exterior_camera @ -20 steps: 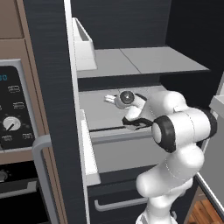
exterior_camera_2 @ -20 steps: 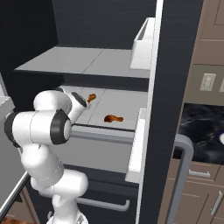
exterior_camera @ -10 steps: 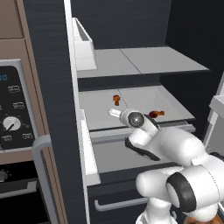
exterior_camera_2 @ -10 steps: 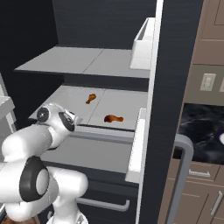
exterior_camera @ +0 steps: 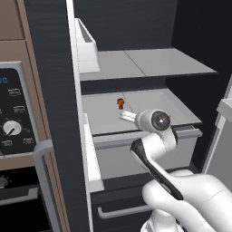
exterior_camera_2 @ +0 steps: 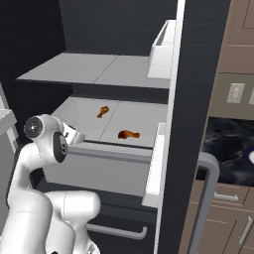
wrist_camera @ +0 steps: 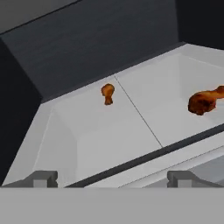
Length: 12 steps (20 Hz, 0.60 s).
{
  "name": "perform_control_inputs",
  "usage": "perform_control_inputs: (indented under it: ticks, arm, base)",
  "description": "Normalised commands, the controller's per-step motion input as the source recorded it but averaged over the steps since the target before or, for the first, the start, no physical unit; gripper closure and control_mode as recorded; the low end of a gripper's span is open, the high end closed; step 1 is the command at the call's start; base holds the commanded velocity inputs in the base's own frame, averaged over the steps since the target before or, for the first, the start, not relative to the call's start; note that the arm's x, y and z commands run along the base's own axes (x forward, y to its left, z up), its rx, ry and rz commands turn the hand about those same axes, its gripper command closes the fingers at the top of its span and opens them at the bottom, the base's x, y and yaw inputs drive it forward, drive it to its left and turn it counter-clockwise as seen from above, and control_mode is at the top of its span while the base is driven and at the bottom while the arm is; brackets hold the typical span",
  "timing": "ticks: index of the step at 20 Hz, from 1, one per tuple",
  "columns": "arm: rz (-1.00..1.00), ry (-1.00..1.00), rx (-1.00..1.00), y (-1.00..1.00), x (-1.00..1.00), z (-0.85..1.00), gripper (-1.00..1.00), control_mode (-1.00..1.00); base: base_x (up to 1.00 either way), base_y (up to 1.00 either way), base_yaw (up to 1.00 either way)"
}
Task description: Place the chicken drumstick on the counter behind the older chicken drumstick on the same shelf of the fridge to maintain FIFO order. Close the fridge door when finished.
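Two chicken drumsticks are seen lying on the lower shelf (exterior_camera_2: 94, 121) of the fridge (exterior_camera_2: 191, 74), well apart from each other. In the hand view, the smaller-looking drumstick (wrist_camera: 107, 93) is placed at about 11 o'clock, deep on the shelf by the centre seam, while the nearer drumstick (wrist_camera: 204, 101) is set at 3 o'clock, close to the pale front lip. From the right base view the same pair is read as a rear drumstick (exterior_camera_2: 103, 111) and a front drumstick (exterior_camera_2: 128, 134).

The gripper (wrist_camera: 111, 178) is spread as wide as it goes and nothing is held between its fingertips (wrist_camera: 43, 178); it is stationed just outside the shelf's front edge.

The placing appears done, so the door is judged to be what remains (which drumstick is the newer one cannot be told from these pictures). The open door (exterior_camera: 54, 113) is seen at 9 o'clock in the left base view. Trouble could be caused by the bulky forearm (exterior_camera: 156, 152) sitting close to the shelf lip: if it is swung out carelessly, the lip could be knocked. The door could also be pushed against the arm before it is cleared from the opening, leaving the fridge ajar.
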Motion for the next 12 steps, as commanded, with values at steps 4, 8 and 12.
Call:
perform_control_inputs:
  ticks: [4, 8, 12]
  arm:
    - [0.00, 0.14, 0.00, 0.00, -0.85, 0.64, -1.00, -1.00]
    - [0.00, 0.04, 0.00, -0.04, -0.99, 0.26, -1.00, -1.00]
    - [0.00, 0.01, 0.00, -0.24, -1.00, 0.14, -1.00, -1.00]
  base:
    - [0.00, 0.00, 0.00]
    - [0.00, 0.00, 0.00]
    - [0.00, 0.00, 0.00]
